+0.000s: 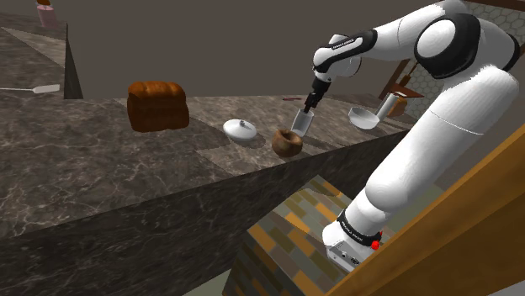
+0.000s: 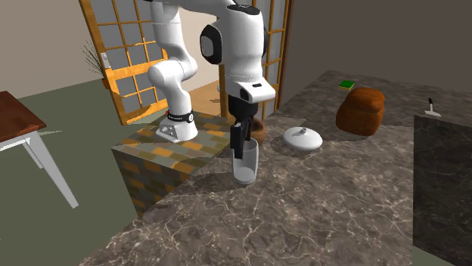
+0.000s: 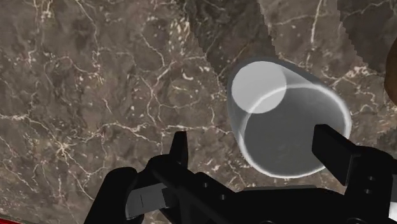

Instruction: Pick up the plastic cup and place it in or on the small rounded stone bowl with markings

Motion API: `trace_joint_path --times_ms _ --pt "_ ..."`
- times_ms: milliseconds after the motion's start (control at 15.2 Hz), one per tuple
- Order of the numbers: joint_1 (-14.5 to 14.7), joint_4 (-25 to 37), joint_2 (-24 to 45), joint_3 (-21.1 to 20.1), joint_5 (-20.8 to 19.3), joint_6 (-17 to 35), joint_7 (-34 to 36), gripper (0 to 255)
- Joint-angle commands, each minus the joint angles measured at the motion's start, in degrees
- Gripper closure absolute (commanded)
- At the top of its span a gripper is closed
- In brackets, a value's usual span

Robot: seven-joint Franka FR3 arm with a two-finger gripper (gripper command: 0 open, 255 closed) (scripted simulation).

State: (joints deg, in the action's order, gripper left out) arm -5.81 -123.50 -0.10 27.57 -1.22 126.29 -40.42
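A translucent grey cup [image 1: 302, 124] [image 2: 244, 163] [image 3: 289, 127] stands upright on the dark marble counter [image 2: 302, 211]. My gripper [image 1: 309, 107] [image 2: 240, 143] [image 3: 254, 137] hangs over its rim, open. In the wrist view the cup sits off-centre between the fingers: one finger [image 3: 334, 145] overlaps the rim, while the other finger [image 3: 179, 149] stands well away from it. A small rounded brown bowl [image 1: 288, 143] [image 3: 392, 70] rests right beside the cup, toward the counter's front edge in the shoulder view.
A white lidded dish [image 1: 240, 129] [image 2: 302, 139] and a brown bread loaf [image 1: 157, 105] [image 2: 361, 110] lie further along the counter. A green sponge [image 2: 346, 85] sits behind the loaf. A raised marble block [image 2: 442, 174] stands at the second exterior view's right. The tiled stand [image 2: 159, 155] is below the counter edge.
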Motion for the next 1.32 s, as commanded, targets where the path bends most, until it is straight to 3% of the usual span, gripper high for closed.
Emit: trace_joint_path --times_ms 0,330,792,858,1254 --pt "-0.13 -0.17 1.5 0.13 0.81 1.57 -0.79 0" --pt "-0.32 -1.54 3.72 0.13 2.16 4.91 -1.76 0" --pt "-0.32 -1.54 3.72 0.13 2.16 4.91 -1.76 0" --pt "-0.32 -1.56 3.72 0.13 2.16 4.92 -1.76 255" --pt "-0.32 -1.55 3.73 0.13 2.17 4.92 -1.77 255"
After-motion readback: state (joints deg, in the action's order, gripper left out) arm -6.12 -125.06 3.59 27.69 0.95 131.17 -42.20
